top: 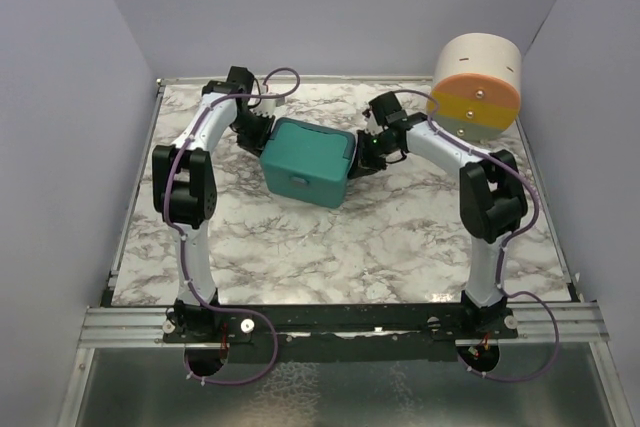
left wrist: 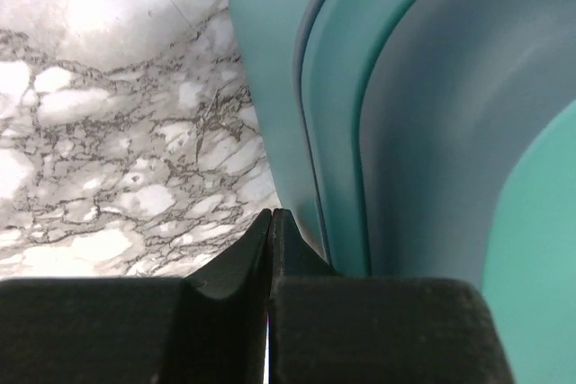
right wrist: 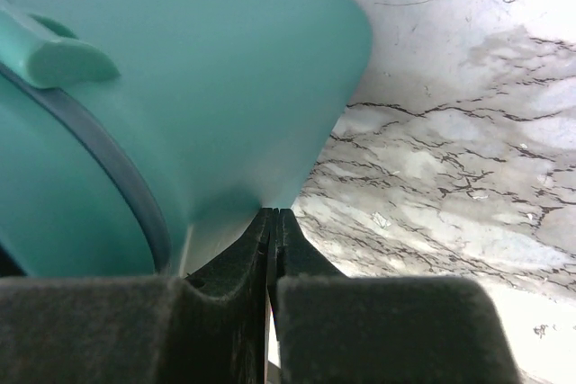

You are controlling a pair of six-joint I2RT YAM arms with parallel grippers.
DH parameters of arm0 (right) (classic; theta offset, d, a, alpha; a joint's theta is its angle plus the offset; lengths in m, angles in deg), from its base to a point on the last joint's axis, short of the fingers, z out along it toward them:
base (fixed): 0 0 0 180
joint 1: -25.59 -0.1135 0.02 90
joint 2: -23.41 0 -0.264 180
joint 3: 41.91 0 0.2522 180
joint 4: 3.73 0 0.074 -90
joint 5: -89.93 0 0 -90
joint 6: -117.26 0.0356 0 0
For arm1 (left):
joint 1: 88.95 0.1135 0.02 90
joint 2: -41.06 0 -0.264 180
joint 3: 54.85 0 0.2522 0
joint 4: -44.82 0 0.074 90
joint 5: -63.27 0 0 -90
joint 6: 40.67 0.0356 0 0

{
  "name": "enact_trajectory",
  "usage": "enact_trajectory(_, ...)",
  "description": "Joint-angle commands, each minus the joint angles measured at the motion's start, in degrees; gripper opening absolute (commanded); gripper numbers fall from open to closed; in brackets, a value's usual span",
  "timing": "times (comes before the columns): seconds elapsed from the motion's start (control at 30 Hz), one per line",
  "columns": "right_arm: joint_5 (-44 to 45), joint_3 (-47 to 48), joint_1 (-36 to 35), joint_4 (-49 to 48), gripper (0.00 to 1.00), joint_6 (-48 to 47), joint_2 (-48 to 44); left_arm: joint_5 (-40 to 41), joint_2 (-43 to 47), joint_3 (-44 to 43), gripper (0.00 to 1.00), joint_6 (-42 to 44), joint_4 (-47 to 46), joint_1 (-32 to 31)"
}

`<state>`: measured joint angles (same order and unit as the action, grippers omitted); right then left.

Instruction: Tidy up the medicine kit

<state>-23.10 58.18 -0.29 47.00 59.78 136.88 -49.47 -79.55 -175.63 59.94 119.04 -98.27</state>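
Marble table point(top: 400, 237) — medicine kit point(top: 308, 159) shut, contents hidden; left pincer point(left wrist: 271, 218), right pincer point(right wrist: 273, 215) clenched alongside.

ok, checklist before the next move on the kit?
1. Lid down: ok, the kit is closed in the top view.
2. The latch fastened: cannot tell, too small.
3. The left fingers shut: ok, tips together at the kit's left side.
4. The right fingers shut: ok, tips together at the kit's right side.
5. Fingers touching the kit: cannot tell from either wrist view.
6. Kit square to the table edge: not ok, it sits rotated.
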Motion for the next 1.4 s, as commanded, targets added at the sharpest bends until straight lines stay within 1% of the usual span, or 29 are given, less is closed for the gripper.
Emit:
enact_trajectory(0.0, -3.3, 8.8, -2.5, -5.9, 0.01, 1.2, 3.1, -9.5, 3.8, 3.3, 0.0, -1.6, 2.3, -2.8)
enact_trajectory(0.13, -2.9, 14.3, -2.5, -3.9, 0.01, -0.2, 6.3, -10.6, 5.2, 5.7, 0.0, -2.4, 2.3, -3.1)
enact_trajectory(0.27, -2.8, 17.0, -2.5, -2.9, 0.01, -0.8, 8.1, -10.7, 6.2, 7.2, 0.0, -2.6, 2.2, -3.3)
enact_trajectory(0.63, -1.5, 14.2, -2.4, -4.1, 0.01, -0.6, 6.6, -9.3, 6.1, 5.9, 0.0, -2.8, 1.9, -3.3)
enact_trajectory(0.77, -0.7, 16.7, -2.1, -2.5, 0.01, -1.5, 7.5, -8.4, 6.5, 5.2, 0.0, -2.2, 2.1, -3.3)
enact_trajectory(0.8, 0.0, 17.3, -2.0, -1.9, 0.03, -1.7, 7.5, -7.5, 6.9, 5.1, 0.07, -1.9, 2.1, -3.2)
enact_trajectory(0.83, 0.8, 17.7, -1.8, -1.3, 0.12, -1.9, 7.2, -7.0, 7.8, 5.0, 0.2, -1.5, 2.1, -2.9)
enact_trajectory(0.87, 1.7, 17.8, -1.5, -1.0, 0.27, -2.0, 6.8, -6.9, 8.7, 4.9, 0.39, -1.3, 1.9, -2.0)
enact_trajectory(0.9, 2.6, 17.6, -0.9, -0.7, 0.4, -2.1, 6.0, -7.1, 9.9, 4.8, 0.59, -1.3, 1.4, -1.1)
enact_trajectory(0.93, 3.6, 17.2, -0.3, -0.6, 0.55, -2.1, 5.1, -7.5, 11.3, 4.7, 0.82, -1.2, 0.5, -0.1)
enact_trajectory(0.97, 4.4, 16.3, 0.7, -1.1, 0.7, -2.1, 3.8, -7.6, 12.8, 5.0, 0.97, -1.1, -0.8, 1.0)
enact_trajectory(1.0, 5.3, 15.0, 1.7, -2.2, 0.86, -2.2, 2.3, -7.3, 14.8, 5.8, 0.99, -1.1, -2.9, 2.2)
enact_trajectory(1.03, 6.1, 13.1, 2.8, -4.1, 0.93, -2.4, 0.3, -6.4, 16.9, 7.6, 0.99, -1.2, -6.2, 3.3)
enact_trajectory(1.1, 6.7, 8.8, 5.6, -8.5, 0.94, -2.5, -3.2, -5.8, 21.7, 13.1, 0.99, -2.1, -14.3, 5.9)
enact_trajectory(1.17, 6.9, 6.2, 8.1, -11.2, 0.94, -2.8, -5.4, -4.9, 22.8, 17.6, 0.99, -2.4, -20.1, 7.3)
enact_trajectory(1.23, 7.3, 6.1, 9.4, -11.2, 0.94, -4.4, -5.5, -4.2, 22.8, 19.5, 0.99, -2.0, -22.0, 7.6)
enact_trajectory(1.37, 8.6, 9.1, 9.5, -7.9, 0.95, -7.1, -3.8, -2.6, 22.8, 24.0, 0.99, -3.1, -27.0, 8.2)
